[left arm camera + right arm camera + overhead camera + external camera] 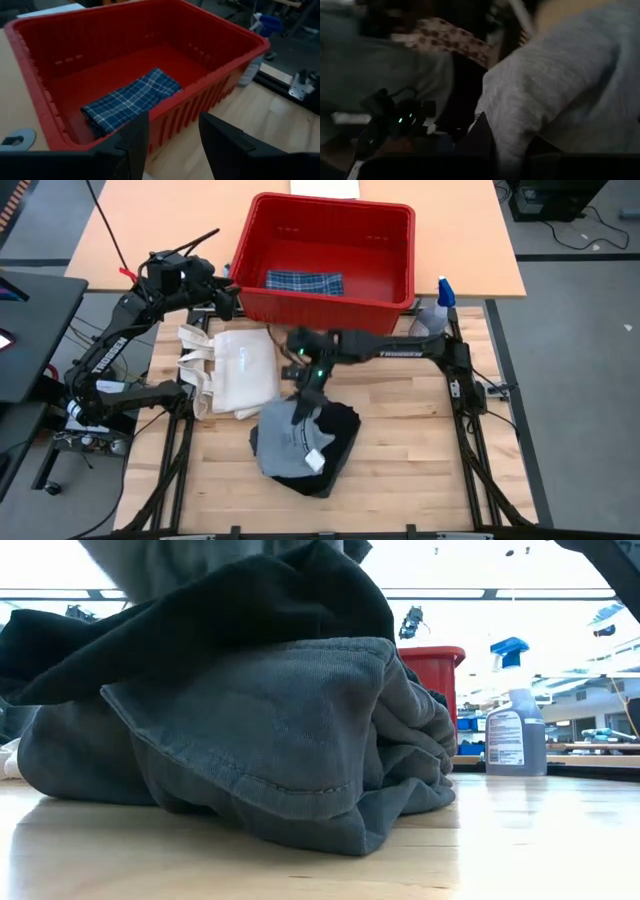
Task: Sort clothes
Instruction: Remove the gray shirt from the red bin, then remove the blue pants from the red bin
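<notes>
High view, right gripper (300,412) clamped on grey shorts (290,442) at frame centre-bottom w/ black piece (342,430), left gripper (228,300) part-open, empty, by red bin (325,220) holding plaid piece (305,282)

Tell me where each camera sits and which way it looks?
High view: above the table, looking down; both arms, red bin, shorts.
Low view: at tabletop height, facing the shorts; part of an arm shows at upper right.
Left wrist view: beside the bin, looking in, plaid piece inside; left end effector open.
Right wrist view: pressed into grey fabric.
High and left wrist views share the bin.
</notes>
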{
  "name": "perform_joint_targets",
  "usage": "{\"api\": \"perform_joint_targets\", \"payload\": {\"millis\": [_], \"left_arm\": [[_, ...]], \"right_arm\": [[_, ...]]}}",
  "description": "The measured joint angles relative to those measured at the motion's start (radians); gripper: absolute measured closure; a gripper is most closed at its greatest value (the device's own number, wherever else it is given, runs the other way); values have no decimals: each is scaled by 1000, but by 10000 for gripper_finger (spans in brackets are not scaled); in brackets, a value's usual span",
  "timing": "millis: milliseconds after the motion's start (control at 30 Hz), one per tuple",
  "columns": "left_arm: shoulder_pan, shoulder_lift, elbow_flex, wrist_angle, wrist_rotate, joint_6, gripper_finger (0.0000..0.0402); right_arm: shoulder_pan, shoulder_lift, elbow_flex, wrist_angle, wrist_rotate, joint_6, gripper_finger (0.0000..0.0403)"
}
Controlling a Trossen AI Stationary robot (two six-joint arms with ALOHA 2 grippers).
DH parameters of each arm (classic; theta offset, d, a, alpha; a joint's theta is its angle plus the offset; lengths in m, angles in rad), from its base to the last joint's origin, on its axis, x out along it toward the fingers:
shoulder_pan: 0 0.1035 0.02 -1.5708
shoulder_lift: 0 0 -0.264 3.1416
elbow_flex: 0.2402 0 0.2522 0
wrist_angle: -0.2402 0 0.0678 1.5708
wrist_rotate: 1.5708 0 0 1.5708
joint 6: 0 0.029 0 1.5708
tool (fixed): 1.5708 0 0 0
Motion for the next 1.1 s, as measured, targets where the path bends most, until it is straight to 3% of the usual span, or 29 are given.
{"api": "perform_joint_targets", "payload": {"millis": [133,333,500,733,900,1100], "left_arm": [[0,-2,0,-23,12,11,225],[0,-1,0,-67,71,26,225],[-16,1,0,-77,177,37,225],[-89,0,-8,-27,188,110,225],[-128,-56,-170,217,181,37,225],[-182,-153,-481,451,168,-149,225]], "right_arm": [[15,0,-167,-26,129,59,353],[19,1,-348,-40,147,149,275],[19,0,-347,-113,150,157,204],[15,-2,-254,-247,186,179,135],[-4,-2,-183,-521,209,109,120],[-46,-2,-127,-864,426,-47,118]]}}
